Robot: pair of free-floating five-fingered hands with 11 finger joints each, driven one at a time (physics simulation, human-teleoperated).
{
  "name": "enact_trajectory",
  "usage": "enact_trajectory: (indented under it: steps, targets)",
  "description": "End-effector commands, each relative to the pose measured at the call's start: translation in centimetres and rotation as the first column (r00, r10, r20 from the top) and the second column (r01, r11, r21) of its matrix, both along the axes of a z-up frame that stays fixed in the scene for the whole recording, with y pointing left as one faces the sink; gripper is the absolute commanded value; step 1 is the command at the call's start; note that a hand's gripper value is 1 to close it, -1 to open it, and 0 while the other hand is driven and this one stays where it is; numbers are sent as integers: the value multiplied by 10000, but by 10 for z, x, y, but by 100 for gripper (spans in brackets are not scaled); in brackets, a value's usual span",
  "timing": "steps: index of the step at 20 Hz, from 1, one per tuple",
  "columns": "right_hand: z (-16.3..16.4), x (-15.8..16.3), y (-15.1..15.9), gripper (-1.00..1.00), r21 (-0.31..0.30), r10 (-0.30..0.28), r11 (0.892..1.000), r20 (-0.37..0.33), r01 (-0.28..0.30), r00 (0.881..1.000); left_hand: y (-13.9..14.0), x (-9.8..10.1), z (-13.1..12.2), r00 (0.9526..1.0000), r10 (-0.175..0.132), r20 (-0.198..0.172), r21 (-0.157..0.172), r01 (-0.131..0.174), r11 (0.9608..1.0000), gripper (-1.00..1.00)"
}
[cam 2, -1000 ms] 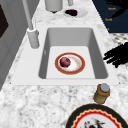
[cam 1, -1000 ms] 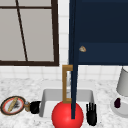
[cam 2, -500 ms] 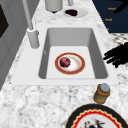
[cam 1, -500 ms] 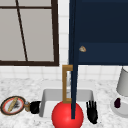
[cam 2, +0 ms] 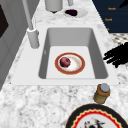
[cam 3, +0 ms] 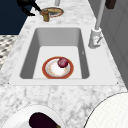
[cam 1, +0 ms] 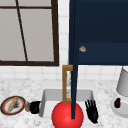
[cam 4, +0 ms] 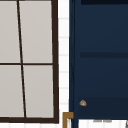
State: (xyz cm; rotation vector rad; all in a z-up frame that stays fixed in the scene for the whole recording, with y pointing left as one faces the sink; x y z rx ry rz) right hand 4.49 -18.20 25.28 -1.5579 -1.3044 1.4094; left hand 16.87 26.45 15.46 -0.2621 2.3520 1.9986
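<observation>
Right hand (cam 1: 91,111), fingers straight and spread, hovers at the sink's (cam 1: 47,100) 3 o'clock edge; left hand (cam 1: 35,107), fingers unclear, beside the jar (cam 1: 27,106).

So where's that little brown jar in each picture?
Front view: jar low left, on the counter left of the sink.
Left side view: low right, on the counter.
Right side view: top left, beyond the sink.
Shared landmark: the patterned plate beside it.

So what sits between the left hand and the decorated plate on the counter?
A small jar stands between the left hand and the plate in the front view, close against both.
</observation>
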Motion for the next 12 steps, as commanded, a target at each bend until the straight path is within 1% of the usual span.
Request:
enact_trajectory:
  steps: [1, 6, 11, 12]
  targets:
    - [16, -6, 1, -100, 527, 632, 9968, -543, -603, 9965, 0, 0, 0, 10000, 0, 0, 0, 0, 10000, 0]
    - [37, -11, 3, -100, 523, 1046, 9935, -749, -1008, 9917, 0, 0, 0, 10000, 0, 0, 0, 0, 10000, 0]
    - [60, -11, 3, -100, 473, 1565, 9871, -937, -1527, 9832, 0, 0, 0, 10000, 0, 0, 0, 0, 10000, 0]
    - [65, -12, 3, -100, 538, 1617, 9861, -947, -1571, 9823, 0, 0, 0, 10000, 0, 0, 0, 0, 10000, 0]
